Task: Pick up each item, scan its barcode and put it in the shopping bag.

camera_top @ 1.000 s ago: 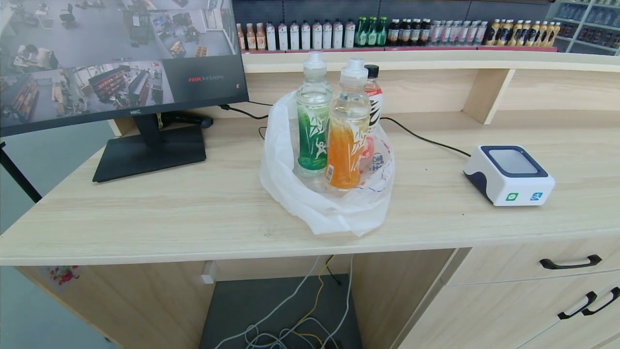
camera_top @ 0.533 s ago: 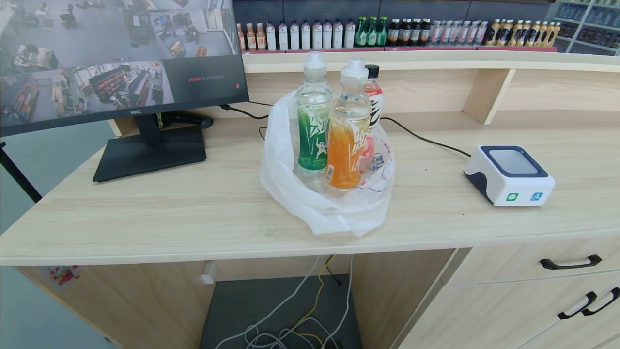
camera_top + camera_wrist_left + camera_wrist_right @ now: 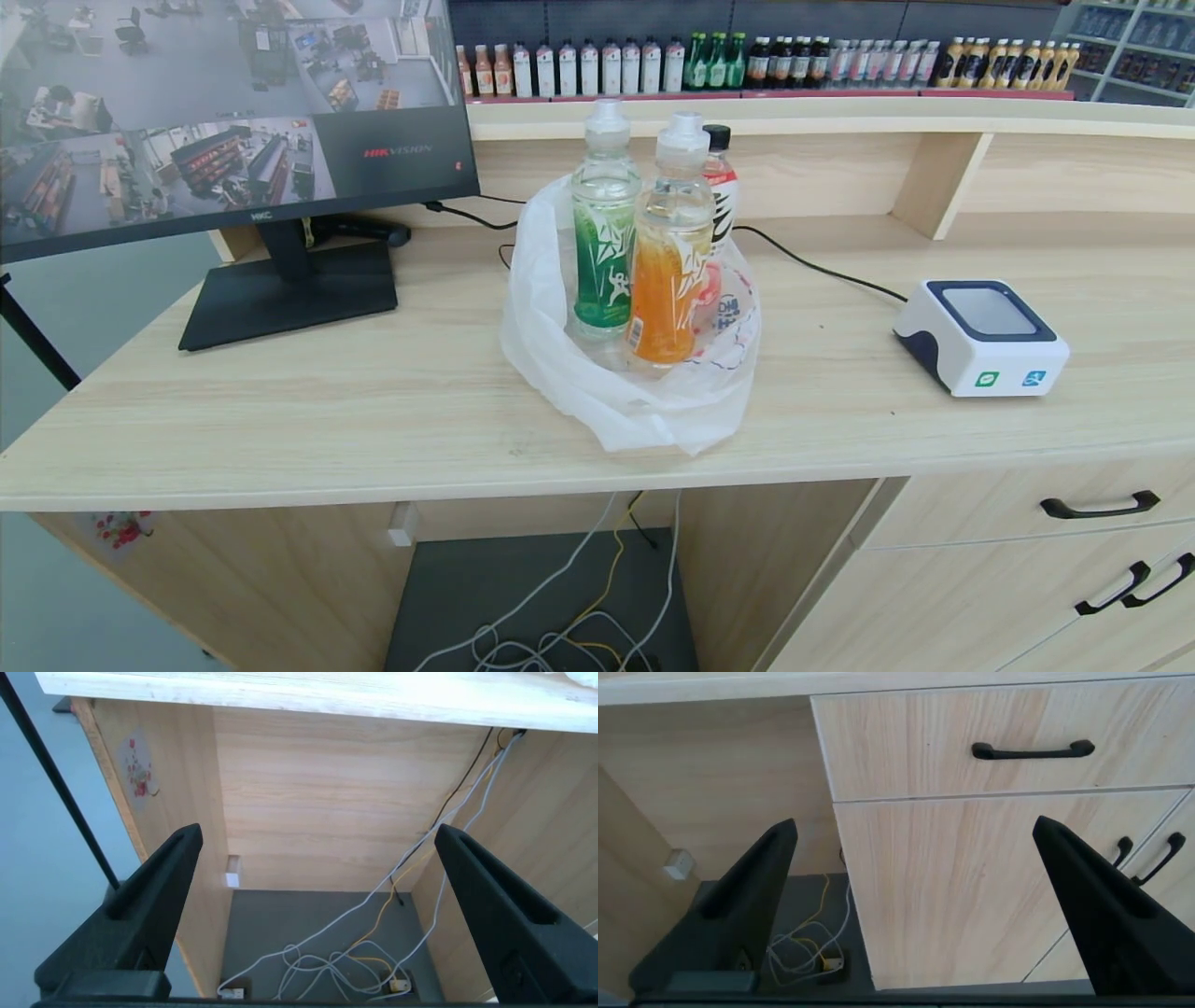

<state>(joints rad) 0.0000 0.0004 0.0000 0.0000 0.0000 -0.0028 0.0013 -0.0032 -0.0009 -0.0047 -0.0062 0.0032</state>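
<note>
On the wooden counter point(image 3: 327, 411), in the head view, the shopping bag point(image 3: 560, 373) lies open near the middle. Three bottles stand upright and close together in it: a green bottle point(image 3: 605, 252), an orange bottle point(image 3: 667, 271) and, behind them, a bottle with a dark cap point(image 3: 721, 187). The scanner point(image 3: 980, 338) sits well apart, to the right, and its cable point(image 3: 822, 271) runs along the counter behind the bag. A monitor point(image 3: 224, 112) stands to the left. No other item lies loose on the counter, so the task seems finished or almost finished.

The bag is thin, soft, half-clear white film, slumped low in folds, and it probably gives the bottles little support. The bottles are tall, narrow, smooth plastic with glossy labels. A small push against one could probably tip all three, and the scanner cable could be caught and pulled.

In the left wrist view, the left gripper point(image 3: 318, 831) is low, under the counter's edge, with its two black, wedge-shaped fingers far apart and nothing between them. Loose wires point(image 3: 355, 952) lie on the floor ahead.

In the right wrist view, the right gripper point(image 3: 915, 823) has also its fingers wide apart and empty, facing a drawer point(image 3: 906, 737) of pale wood grain with a dark bar handle point(image 3: 1032, 750). An arm rising from here could probably strike the counter's edge.
</note>
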